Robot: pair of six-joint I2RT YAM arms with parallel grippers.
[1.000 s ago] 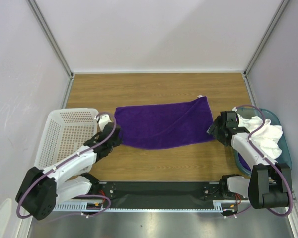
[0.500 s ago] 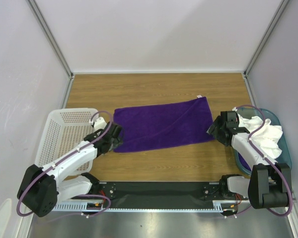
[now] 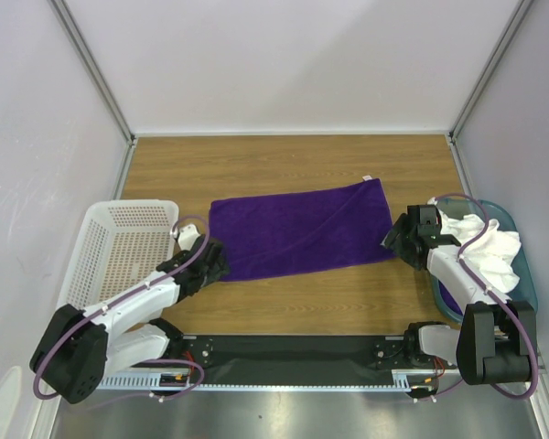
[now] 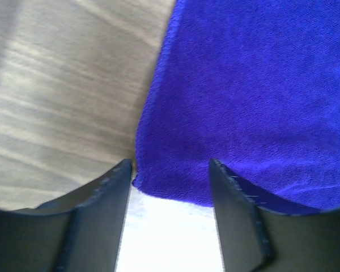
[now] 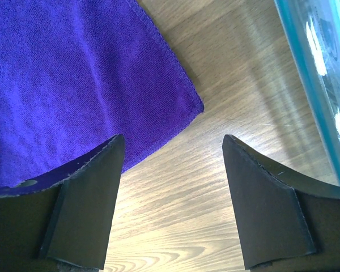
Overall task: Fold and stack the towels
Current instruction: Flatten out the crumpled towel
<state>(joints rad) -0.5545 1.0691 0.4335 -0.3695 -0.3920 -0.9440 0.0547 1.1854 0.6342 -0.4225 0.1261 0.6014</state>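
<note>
while left gripper and right gripper gape, the white towel sits half-hidden.

You've got a white perforated basket sitting on the wood-grain table at the left edge, a teal bin right across from it at the far right edge, and plain pale walls closing the table in on three sides.

Corner of the purple towel between the jaws of the left gripper
The jaws stand apart; the towel's edge runs up the middle, with the wooden table to its left.
</note>
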